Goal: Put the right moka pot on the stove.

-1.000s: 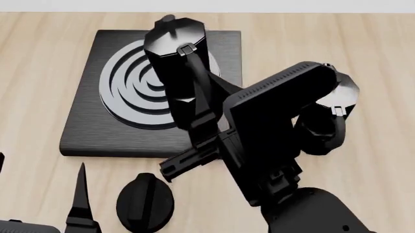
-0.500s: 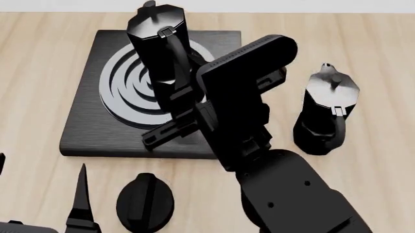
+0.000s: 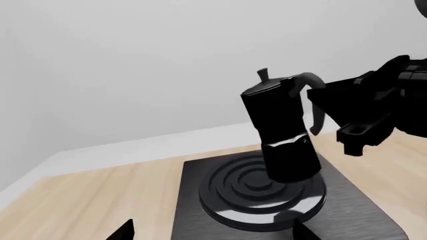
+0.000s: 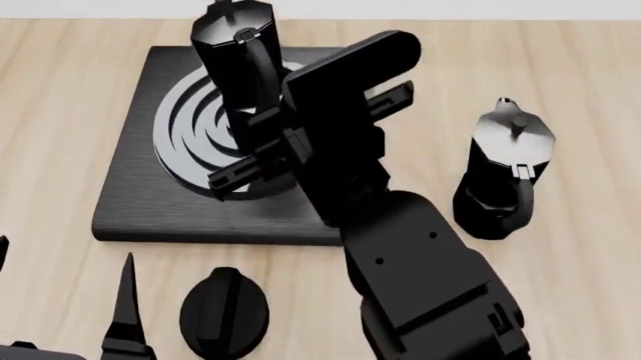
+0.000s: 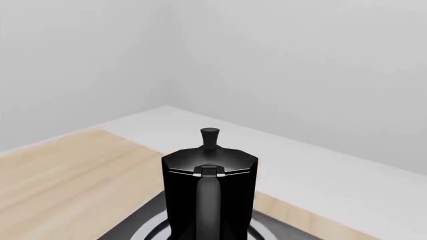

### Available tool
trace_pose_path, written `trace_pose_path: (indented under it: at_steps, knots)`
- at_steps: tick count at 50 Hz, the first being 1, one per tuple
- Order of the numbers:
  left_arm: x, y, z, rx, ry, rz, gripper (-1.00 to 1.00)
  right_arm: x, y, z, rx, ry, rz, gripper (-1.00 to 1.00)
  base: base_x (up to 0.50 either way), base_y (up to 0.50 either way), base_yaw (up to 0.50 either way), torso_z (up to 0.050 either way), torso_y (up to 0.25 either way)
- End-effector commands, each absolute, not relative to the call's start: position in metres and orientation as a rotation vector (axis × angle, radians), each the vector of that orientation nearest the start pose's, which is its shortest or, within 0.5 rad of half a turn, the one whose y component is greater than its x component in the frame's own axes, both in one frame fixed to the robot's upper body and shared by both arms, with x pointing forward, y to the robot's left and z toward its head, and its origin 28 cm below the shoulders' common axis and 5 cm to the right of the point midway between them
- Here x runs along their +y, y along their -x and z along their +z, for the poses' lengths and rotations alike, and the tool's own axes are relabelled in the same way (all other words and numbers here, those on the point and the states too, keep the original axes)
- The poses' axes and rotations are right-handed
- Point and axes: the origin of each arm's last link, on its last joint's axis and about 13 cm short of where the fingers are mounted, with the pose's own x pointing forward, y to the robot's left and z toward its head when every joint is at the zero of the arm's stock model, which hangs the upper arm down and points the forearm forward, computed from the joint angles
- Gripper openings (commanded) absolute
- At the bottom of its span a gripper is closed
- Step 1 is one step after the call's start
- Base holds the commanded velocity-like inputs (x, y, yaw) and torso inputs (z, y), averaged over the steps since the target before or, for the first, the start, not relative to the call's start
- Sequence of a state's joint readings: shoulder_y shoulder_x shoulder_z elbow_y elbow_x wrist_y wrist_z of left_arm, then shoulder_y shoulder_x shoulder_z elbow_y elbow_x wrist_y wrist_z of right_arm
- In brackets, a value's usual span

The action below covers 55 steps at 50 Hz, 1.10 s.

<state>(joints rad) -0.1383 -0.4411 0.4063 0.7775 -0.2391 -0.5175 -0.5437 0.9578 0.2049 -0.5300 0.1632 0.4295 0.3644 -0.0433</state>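
The moka pot (image 4: 239,52) hangs tilted over the burner rings of the stove (image 4: 140,187), apparently just clear of them in the left wrist view. The right claw (image 4: 263,112) is clamped on its handle. A second pot (image 4: 504,176) stands on the worktop (image 4: 591,112) well right of the stove. A round knob (image 4: 224,311) lies in front, near the left claw (image 4: 125,319), whose spread I can't make out.

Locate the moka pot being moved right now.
In the head view the moka pot is over the far part of the stove's burner, by the right gripper.
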Motion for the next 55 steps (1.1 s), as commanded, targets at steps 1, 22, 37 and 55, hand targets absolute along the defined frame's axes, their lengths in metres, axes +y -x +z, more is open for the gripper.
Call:
trace_pose_path:
  at_steps: [1, 22, 37, 55]
  knots:
    - [0.191, -0.184, 0.139, -0.277, -0.152, -0.03, 1.0, -0.046, -0.374, 0.222, -0.303, 0.147, 0.508, -1.0, 0.0, 0.0, 0.0, 0.0, 0.0]
    - [0.191, -0.184, 0.14, -0.275, -0.147, -0.033, 1.0, -0.032, -0.392, 0.226, -0.325, 0.128, 0.541, -1.0, 0.0, 0.0, 0.0, 0.0, 0.001]
    - [0.191, -0.184, 0.14, -0.276, -0.148, -0.032, 1.0, -0.028, -0.41, 0.215, -0.295, 0.104, 0.537, -1.0, 0.0, 0.0, 0.0, 0.001, 0.001]
    - [0.192, -0.183, 0.14, -0.283, -0.142, -0.031, 1.0, -0.026, -0.415, 0.18, -0.189, 0.127, 0.546, -1.0, 0.0, 0.0, 0.0, 0.0, 0.001]
